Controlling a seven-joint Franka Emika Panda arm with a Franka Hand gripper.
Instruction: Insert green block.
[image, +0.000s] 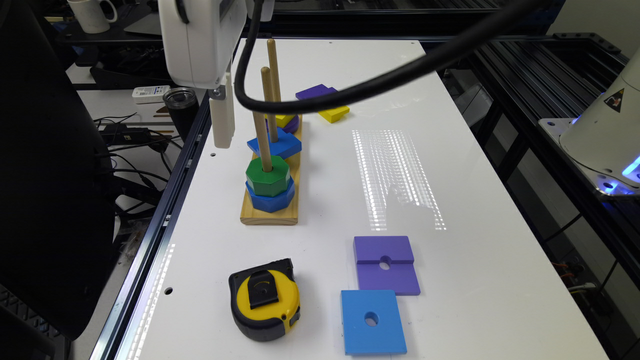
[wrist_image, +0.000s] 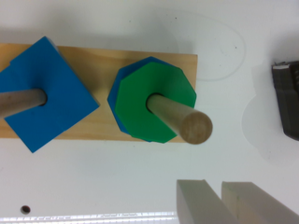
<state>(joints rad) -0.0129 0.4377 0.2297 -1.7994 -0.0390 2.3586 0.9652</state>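
Your green block (image: 267, 176) already sits on the near peg (image: 263, 120), resting on the blue octagon (image: 270, 199). The pincer (wrist_image: 218, 201) is nearly clenched and holds nothing. I think a careless retreat could knock that peg or drag the wooden base (image: 270, 215) across the counter (image: 450, 150).

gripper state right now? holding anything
Gripper: fingers nearly together with a narrow gap, holding nothing. The green block already sits on its peg, on top of the blue octagonal block.
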